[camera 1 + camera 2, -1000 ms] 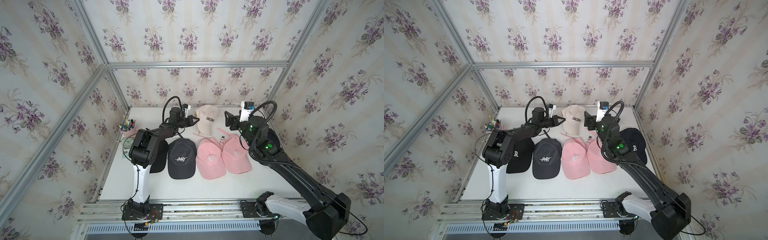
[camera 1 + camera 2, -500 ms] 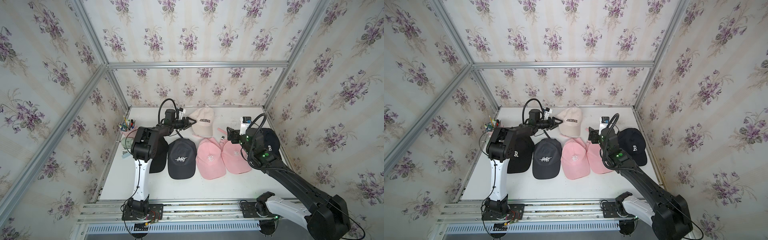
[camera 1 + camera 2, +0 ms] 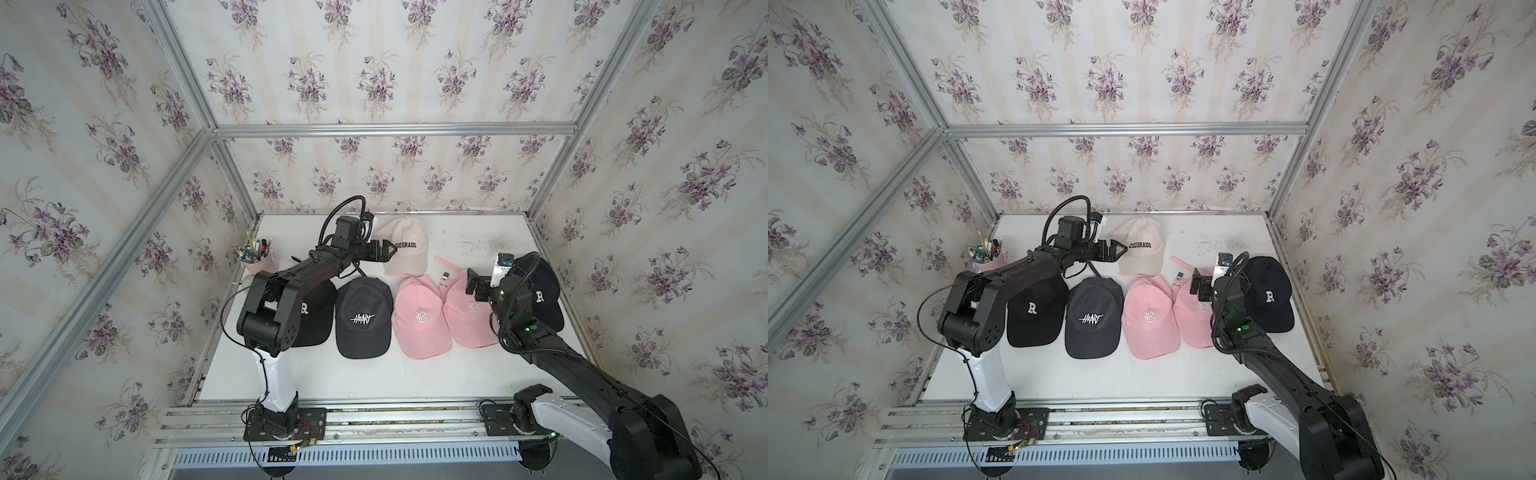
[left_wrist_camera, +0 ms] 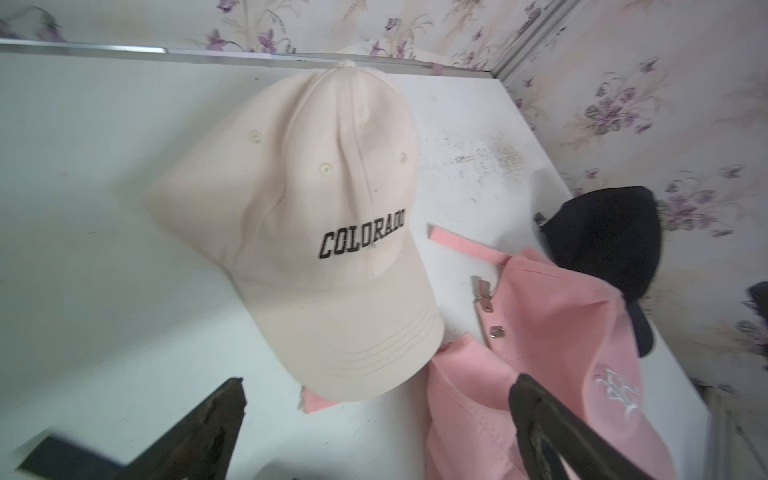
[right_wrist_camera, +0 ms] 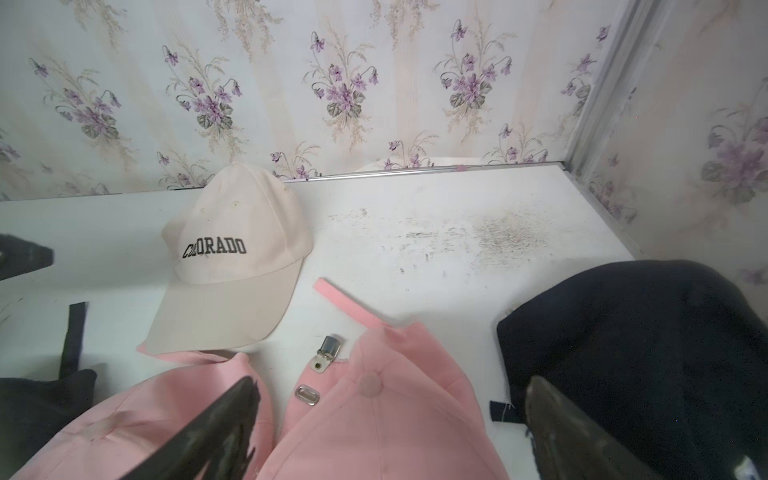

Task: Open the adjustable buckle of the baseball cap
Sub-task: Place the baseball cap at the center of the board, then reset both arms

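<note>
Clock: read in both top views, centred on the white table (image 3: 365,374), with twelve toward the back wall.
Task cap: the right-hand pink cap (image 3: 473,322) lies crown up at about three o'clock. Its brim points toward six and its side touches the second pink cap (image 3: 419,322).
Buckle: the metal clip (image 5: 329,348) lies flat on the table at the twelve-o'clock edge of the task cap, on a short pink tab.
Strap: the pink strap (image 5: 345,305) runs from the cap's rear toward eleven o'clock. Its end lies loose on the table, apart from the clip and not threaded through it.
Left gripper: the left gripper (image 3: 384,251) hangs at about twelve o'clock, just beside the nine-o'clock side of the cream COLORADO cap (image 3: 409,253). Its jaws are spread wide with nothing between them.
Right gripper: the right gripper (image 5: 395,432) is over the rear of the task cap, with its jaws wide apart and clasping nothing. They hang clear of the fabric.
Other caps: the dark HEART cap (image 3: 363,320) lies at nine o'clock of the second pink cap. One black R cap (image 3: 1034,311) sits under the left arm, and another black R cap (image 3: 1268,297) sits at three o'clock of the task cap.
Pen cup: the pink pen cup (image 3: 259,259) stands at ten o'clock, near the wall.
</note>
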Available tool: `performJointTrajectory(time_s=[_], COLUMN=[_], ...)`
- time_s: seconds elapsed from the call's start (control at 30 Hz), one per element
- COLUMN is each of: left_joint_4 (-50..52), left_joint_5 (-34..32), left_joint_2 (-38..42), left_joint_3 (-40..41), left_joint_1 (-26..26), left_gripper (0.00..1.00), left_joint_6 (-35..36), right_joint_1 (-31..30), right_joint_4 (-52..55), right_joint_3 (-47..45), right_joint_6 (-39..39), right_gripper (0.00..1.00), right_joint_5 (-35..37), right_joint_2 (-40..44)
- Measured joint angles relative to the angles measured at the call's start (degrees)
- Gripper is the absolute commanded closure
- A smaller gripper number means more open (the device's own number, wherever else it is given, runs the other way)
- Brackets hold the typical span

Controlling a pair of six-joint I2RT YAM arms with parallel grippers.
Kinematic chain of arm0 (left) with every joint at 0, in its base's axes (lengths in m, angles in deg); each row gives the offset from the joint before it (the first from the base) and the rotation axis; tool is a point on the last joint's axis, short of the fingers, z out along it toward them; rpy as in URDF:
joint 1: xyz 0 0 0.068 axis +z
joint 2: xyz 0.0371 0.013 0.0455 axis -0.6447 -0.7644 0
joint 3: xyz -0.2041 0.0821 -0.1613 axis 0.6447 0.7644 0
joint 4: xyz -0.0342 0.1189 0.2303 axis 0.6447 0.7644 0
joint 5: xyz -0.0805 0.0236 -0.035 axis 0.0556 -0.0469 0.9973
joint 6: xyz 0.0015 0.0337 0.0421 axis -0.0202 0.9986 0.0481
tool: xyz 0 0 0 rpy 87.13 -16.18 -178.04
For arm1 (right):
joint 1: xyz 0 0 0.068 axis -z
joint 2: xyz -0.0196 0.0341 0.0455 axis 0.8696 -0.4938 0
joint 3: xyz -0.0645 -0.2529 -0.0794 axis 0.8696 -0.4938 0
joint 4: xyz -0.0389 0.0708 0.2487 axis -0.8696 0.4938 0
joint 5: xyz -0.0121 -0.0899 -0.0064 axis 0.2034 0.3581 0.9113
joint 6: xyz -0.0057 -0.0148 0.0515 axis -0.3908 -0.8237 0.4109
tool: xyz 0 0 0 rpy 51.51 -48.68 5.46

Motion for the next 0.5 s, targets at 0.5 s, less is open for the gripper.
performJointTrajectory(time_s=[0.5], left_joint_4=[-8.61], left_joint_5=[-31.67], left_joint_2=[36.98], left_joint_3=[37.81], left_joint_1=[3.67], left_gripper=[0.0], left_joint_6=[15.72], right_joint_1=[6.8], right_joint_4=[-17.05], right_joint_3=[-10.6], right_joint_6=[-3.91], right_gripper=[0.0], right_joint_5=[-1.09], right_joint_2=[-9.33])
